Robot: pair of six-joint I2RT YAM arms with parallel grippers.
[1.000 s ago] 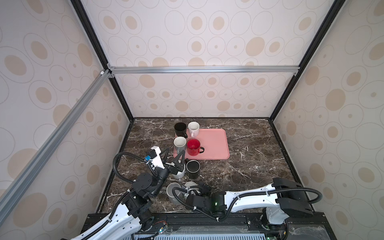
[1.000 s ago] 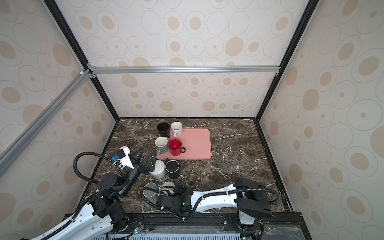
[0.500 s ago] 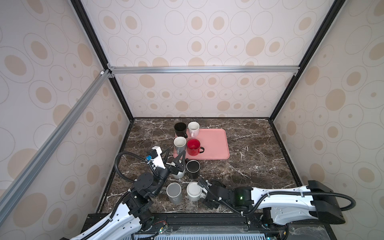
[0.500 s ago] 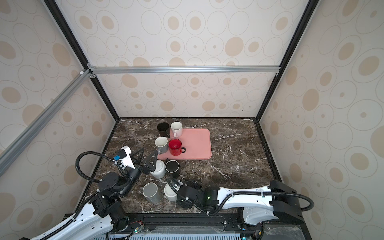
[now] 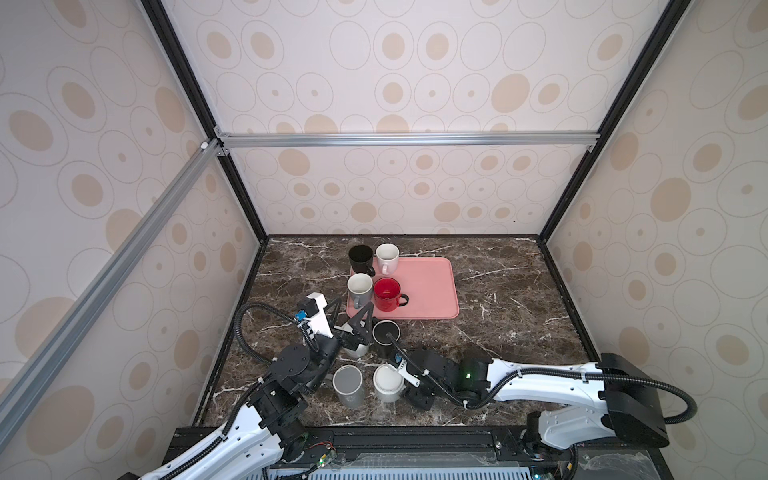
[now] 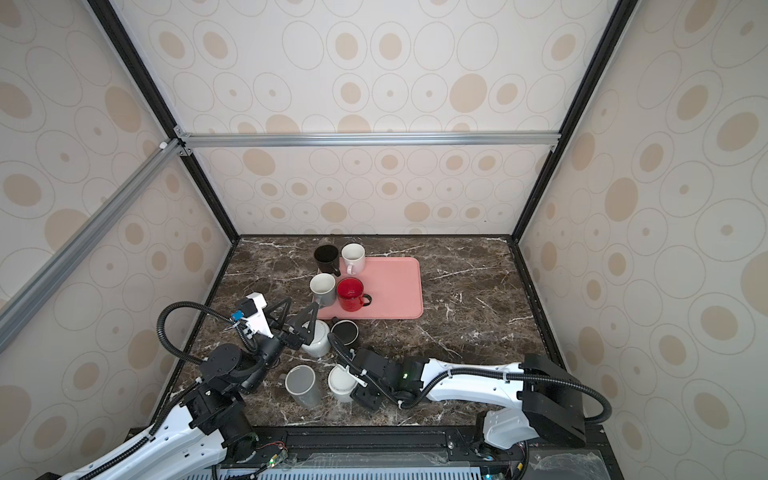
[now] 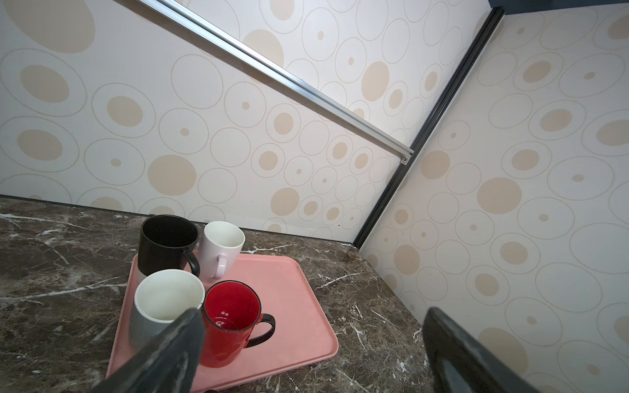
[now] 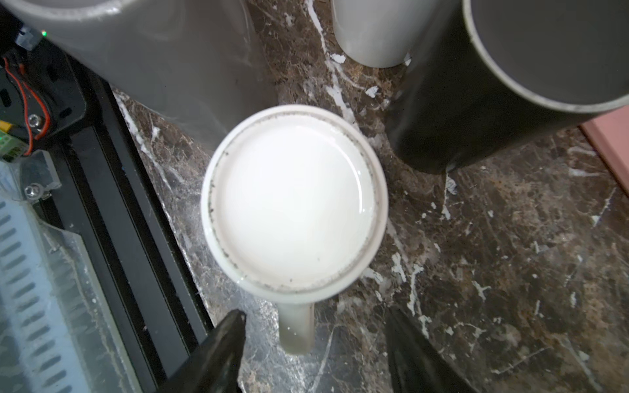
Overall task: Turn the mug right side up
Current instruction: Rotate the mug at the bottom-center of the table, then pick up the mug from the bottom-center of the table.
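In both top views the right tool [image 5: 409, 386] has swung from reaching across the front mugs to the right side of the white mug [image 5: 388, 382]. That mug stands upside down on the surface [image 5: 498, 332] near the front edge, just beside the grey mug [image 5: 349, 384]. The left wrist view shows the left tool [image 7: 306, 357] spread wide and empty, facing the tray [image 7: 289, 282] as before (it plays no part yet). In the right wrist view the handle [image 8: 296, 326] lies between the fingers [image 8: 218, 354] with a gap on either side. The tool has narrowed from full spread but pinches nothing. So the approach looks finished and the grasp is only starting; the flip has not begun.
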